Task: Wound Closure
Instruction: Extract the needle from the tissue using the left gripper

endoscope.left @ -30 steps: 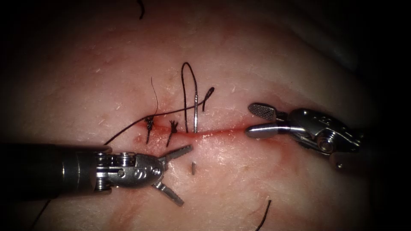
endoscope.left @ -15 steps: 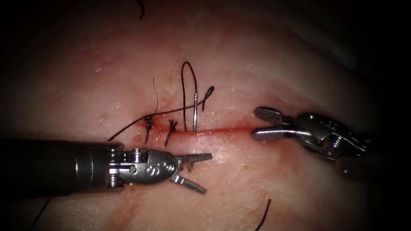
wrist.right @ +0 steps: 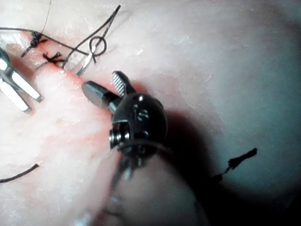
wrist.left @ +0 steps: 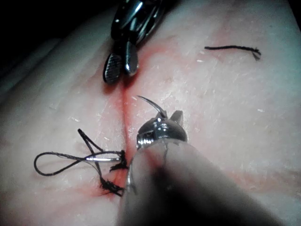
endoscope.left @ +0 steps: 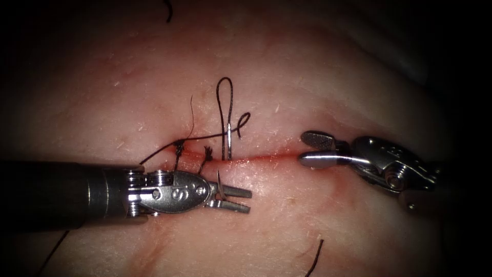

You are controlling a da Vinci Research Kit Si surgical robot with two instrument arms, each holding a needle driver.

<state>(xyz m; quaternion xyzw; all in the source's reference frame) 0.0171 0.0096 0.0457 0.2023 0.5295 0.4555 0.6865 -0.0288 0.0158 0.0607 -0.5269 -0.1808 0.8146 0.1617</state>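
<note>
The left tool's jaws (endoscope.left: 233, 199) were nearly shut on the thin curved steel needle's (endoscope.left: 220, 180) tip below the red cut (endoscope.left: 266, 157), needle buried across it; the right tool's jaws (endoscope.left: 312, 149) stood open, empty.

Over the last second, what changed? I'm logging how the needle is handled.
The left tool moved right and closed its jaws on the needle near its tip; the needle slid further through the tissue. The right tool, open and empty, backed slightly right. The knots stayed.
</note>
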